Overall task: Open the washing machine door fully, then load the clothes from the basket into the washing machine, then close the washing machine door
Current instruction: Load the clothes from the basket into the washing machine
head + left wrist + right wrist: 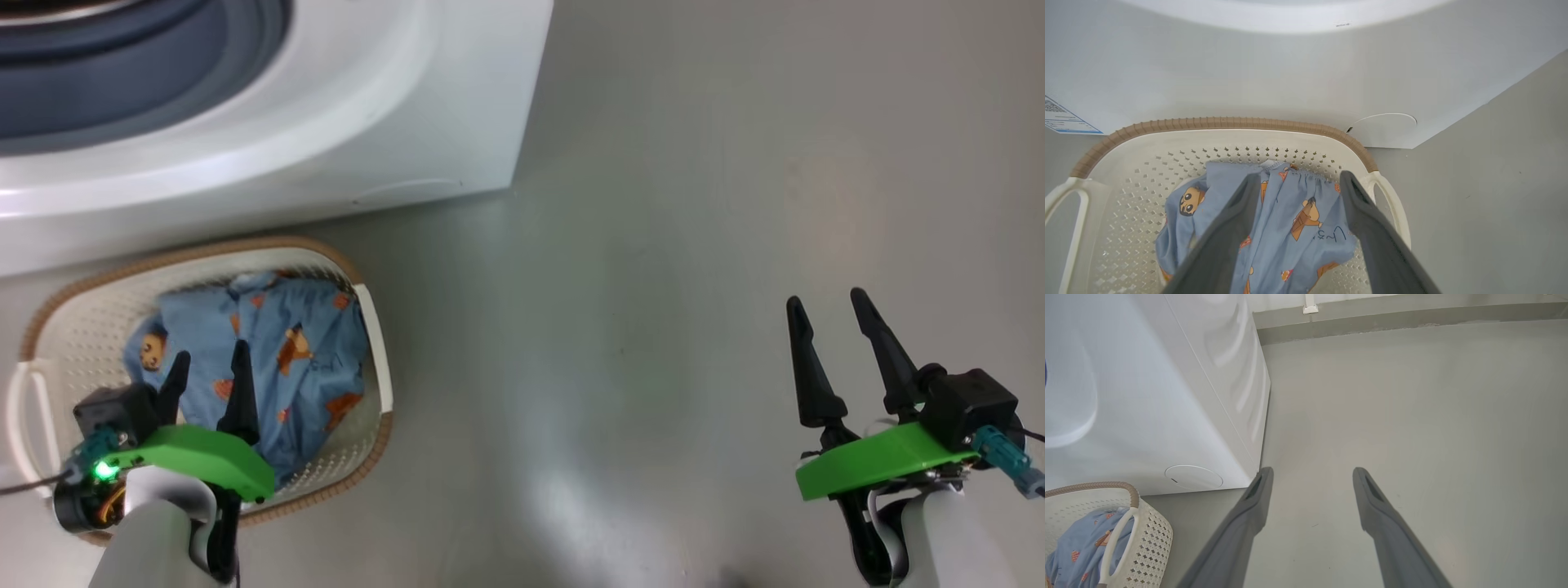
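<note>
The cream basket with a brown rim sits on the floor just in front of the white washing machine. Its grey-blue gasket shows at the head view's top left; the door is out of view. Light blue clothes printed with brown bears lie bunched in the basket. My left gripper hangs open over the basket, fingers straddling the clothes without gripping them. Over bare floor at the lower right, my right gripper stands open with nothing in it. The basket also shows in the right wrist view.
Grey floor stretches to the right of the machine. A round flap sits low on the machine's front, behind the basket, and a blue-edged sticker lies at its left. A wall base runs along the far end.
</note>
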Controlling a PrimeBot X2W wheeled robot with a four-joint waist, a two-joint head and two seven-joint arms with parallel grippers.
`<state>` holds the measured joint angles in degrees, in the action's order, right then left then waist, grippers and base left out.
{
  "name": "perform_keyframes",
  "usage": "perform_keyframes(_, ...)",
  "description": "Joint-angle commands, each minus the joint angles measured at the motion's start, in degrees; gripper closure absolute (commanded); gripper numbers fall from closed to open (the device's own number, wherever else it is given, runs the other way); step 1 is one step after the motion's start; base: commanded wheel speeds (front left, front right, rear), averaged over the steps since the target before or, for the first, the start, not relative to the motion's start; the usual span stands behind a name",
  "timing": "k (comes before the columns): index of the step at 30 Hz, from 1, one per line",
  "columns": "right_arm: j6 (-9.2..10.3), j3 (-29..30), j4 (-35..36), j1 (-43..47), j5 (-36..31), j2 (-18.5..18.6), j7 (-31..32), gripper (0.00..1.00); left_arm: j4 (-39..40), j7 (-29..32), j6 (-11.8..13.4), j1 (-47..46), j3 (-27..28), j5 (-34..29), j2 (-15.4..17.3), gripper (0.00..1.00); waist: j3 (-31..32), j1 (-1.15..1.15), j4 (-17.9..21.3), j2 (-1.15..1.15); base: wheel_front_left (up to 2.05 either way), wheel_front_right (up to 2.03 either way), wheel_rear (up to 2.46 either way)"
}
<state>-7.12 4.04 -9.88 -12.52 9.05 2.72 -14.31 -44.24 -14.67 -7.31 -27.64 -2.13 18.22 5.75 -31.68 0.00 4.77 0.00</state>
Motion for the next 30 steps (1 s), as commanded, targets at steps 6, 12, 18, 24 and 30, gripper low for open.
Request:
perform_keyframes(6,-0.36,-2.03,1.78,-0.88,1.09,0.16,-0.69,0.0,-3.95,1.77,-0.15,-4.35,-3.87,5.62,3.7,0.0,-5.73,0.0,2.41,0.0,0.0,0.0,0.0)
perform_keyframes(12,-0.36,-2.58,2.28,-1.38,1.82,0.16,-0.69,0.0,-7.56,4.35,-0.16,-7.54,-8.23,10.56,6.92,0.0,-8.9,0.0,3.9,0.0,0.0,0.0,0.0)
perform_keyframes(18,-0.36,-2.4,3.17,-2.03,2.0,0.16,-0.69,0.0,-10.78,5.91,-0.17,-11.75,-12.56,13.87,9.4,0.0,-12.68,0.0,4.44,0.0,0.0,0.0,0.0)
perform_keyframes(24,-0.36,-2.47,3.86,-2.48,2.05,0.16,-0.69,0.0,-13.82,6.05,-0.17,-15.67,-15.24,14.97,10.86,0.0,-15.35,0.0,4.1,0.0,0.0,0.0,0.0)
perform_keyframes(30,-0.36,-2.9,4.21,-2.93,2.21,0.16,-0.69,0.0,-18.01,6.54,-0.1,-19.14,-16.27,14.34,12.0,0.0,-17.41,0.0,4.13,0.0,0.0,0.0,0.0)
